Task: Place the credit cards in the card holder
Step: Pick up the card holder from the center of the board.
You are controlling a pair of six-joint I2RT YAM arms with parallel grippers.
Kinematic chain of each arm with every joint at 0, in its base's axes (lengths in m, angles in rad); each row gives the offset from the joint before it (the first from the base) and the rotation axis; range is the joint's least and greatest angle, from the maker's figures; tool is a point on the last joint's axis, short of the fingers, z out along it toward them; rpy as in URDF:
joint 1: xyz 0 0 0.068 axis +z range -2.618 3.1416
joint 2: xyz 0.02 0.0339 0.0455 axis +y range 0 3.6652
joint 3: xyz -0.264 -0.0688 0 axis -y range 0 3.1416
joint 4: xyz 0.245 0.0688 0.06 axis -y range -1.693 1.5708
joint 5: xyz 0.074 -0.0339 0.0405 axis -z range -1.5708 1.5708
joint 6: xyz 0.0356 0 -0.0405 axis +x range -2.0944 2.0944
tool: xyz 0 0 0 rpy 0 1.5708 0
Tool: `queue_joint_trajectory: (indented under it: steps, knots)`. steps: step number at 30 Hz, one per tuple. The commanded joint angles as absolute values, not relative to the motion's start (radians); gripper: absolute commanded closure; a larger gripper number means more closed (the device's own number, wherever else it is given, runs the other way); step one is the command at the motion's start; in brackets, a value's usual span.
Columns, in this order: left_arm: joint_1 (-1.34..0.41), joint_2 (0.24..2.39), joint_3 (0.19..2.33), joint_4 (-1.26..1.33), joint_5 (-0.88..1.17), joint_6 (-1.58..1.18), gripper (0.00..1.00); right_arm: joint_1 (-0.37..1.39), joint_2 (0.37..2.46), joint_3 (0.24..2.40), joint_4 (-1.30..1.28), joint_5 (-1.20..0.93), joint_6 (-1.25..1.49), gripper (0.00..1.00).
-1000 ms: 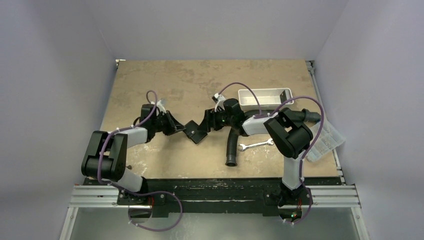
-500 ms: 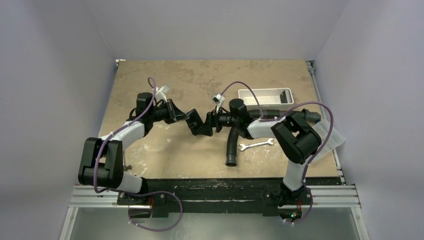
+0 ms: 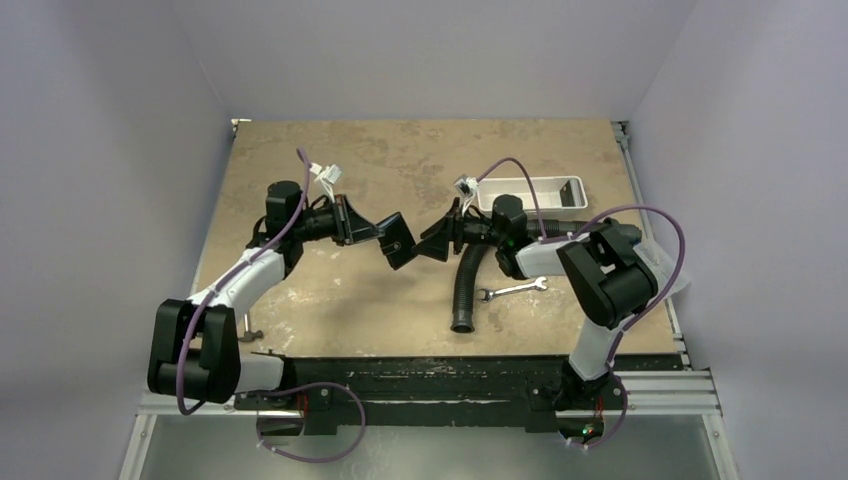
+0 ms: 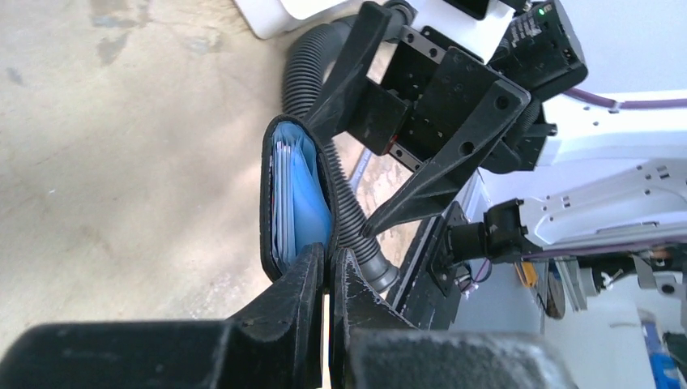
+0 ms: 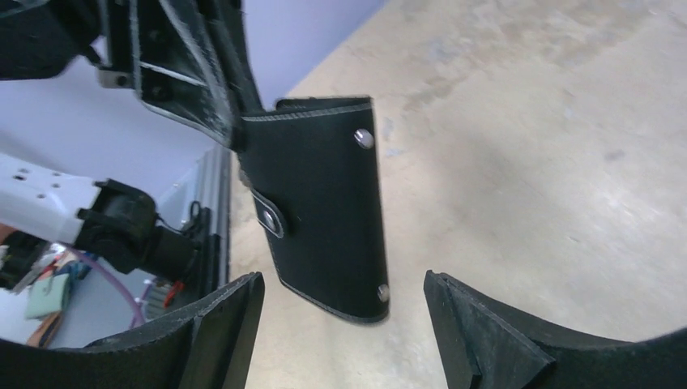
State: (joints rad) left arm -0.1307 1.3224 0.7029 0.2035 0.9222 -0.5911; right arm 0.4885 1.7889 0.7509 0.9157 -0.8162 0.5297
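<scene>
The black card holder [image 3: 398, 243] hangs above the middle of the table, with my left gripper [image 3: 377, 233] shut on one edge of it. In the left wrist view the card holder [image 4: 267, 203] gapes edge-on beyond the left gripper [image 4: 330, 261]. Thin pale edges of its plastic sleeves [image 4: 280, 190] sit inside it against a blue inner layer. My right gripper [image 3: 438, 240] is open just right of the holder and apart from it. In the right wrist view the studded face of the card holder [image 5: 320, 203] stands beyond the open right gripper [image 5: 344, 320].
A black corrugated hose [image 3: 465, 285] lies under the right arm, with a silver wrench [image 3: 512, 290] beside it. A white tray [image 3: 530, 195] stands at the back right. A clear compartment box [image 3: 662, 275] lies at the right edge.
My left gripper has lifted the card holder up and away from the near edge. My right gripper has opened wider and drawn back to the right, off the holder.
</scene>
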Motion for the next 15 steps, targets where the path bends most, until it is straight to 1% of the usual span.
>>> queue_joint_trajectory:
  steps: [1,3,6,9,12,15]
  knots:
    - [-0.169,1.294,0.717,0.310,1.011,-0.602,1.00,0.498,1.820,0.724,1.206,-0.947,0.664,0.21]
    - [-0.181,1.294,0.721,0.319,1.018,-0.602,1.00,0.498,1.831,0.721,1.258,-0.957,0.694,0.24]
    - [-0.196,1.299,0.721,0.325,1.027,-0.602,1.00,0.499,1.832,0.719,1.266,-0.942,0.703,0.28]
    - [-0.207,1.302,0.721,0.326,1.034,-0.601,1.00,0.498,1.834,0.714,1.288,-0.946,0.713,0.37]
    - [-0.210,1.302,0.723,0.323,1.036,-0.599,1.00,0.498,1.842,0.709,1.357,-0.969,0.748,0.53]
    - [-0.210,1.305,0.735,0.283,1.020,-0.570,1.00,0.499,1.853,0.705,1.412,-0.985,0.787,0.65]
